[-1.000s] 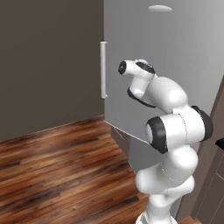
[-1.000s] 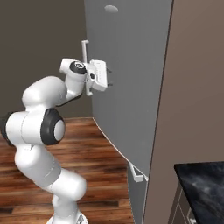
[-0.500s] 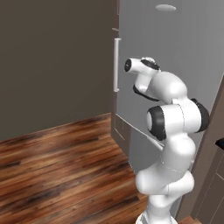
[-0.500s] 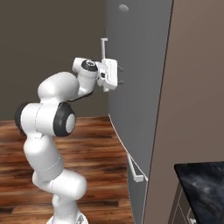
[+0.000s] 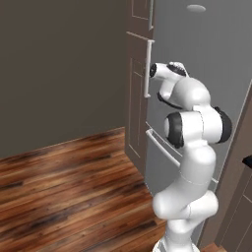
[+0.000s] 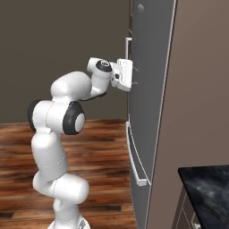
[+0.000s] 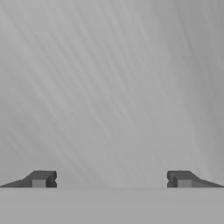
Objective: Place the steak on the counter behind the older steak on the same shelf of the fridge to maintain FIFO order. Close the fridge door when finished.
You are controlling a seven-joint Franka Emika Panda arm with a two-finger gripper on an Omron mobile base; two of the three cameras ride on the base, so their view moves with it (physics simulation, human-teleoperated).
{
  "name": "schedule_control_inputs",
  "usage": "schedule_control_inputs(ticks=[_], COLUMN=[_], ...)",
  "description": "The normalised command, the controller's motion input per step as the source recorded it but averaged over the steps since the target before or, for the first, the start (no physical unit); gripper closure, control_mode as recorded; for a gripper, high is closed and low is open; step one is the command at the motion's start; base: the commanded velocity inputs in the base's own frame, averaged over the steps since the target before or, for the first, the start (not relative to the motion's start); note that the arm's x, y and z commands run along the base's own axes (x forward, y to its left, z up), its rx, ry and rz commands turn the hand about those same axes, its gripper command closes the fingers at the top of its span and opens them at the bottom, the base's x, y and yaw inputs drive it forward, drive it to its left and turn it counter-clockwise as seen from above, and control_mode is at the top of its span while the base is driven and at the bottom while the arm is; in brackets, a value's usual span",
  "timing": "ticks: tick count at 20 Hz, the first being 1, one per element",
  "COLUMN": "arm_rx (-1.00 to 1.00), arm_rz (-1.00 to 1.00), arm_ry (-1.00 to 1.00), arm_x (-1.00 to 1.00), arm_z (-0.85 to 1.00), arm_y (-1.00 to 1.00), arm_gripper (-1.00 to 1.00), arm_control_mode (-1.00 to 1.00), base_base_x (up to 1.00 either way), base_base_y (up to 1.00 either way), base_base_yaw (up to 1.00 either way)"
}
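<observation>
White arm against the grey-silver fridge door (image 5: 206, 59), seemingly shut, bar handle (image 5: 147, 69) alongside.

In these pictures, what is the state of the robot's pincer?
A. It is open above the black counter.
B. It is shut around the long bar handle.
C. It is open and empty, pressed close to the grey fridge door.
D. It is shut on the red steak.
C. In the hand view the fingertips stand far apart with nothing between them, and the pincer is right at the flat grey fridge door.
</observation>
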Motion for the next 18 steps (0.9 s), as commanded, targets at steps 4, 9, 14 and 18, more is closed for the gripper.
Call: schedule_control_inputs(ticks=[4,9,14,18], arm_rx=[0.02,0.02,0.02,0.02], arm_rz=[-0.06,-0.04,-0.01,0.00], arm_ry=[-0.05,-0.04,-0.05,-0.07], arm_x=[0.04,0.01,0.00,0.00], arm_z=[-0.04,-0.05,-0.04,-0.05], arm_y=[-0.69,-0.68,-0.64,-0.60], arm_gripper=[-1.00,-1.00,-1.00,-1.00], arm_control_mode=[-1.00,-1.00,-1.00,-1.00], base_base_x=[0.00,0.00,0.00,0.00], base_base_y=[0.00,0.00,0.00,0.00], base_base_yaw=[0.00,0.00,0.00,0.00])
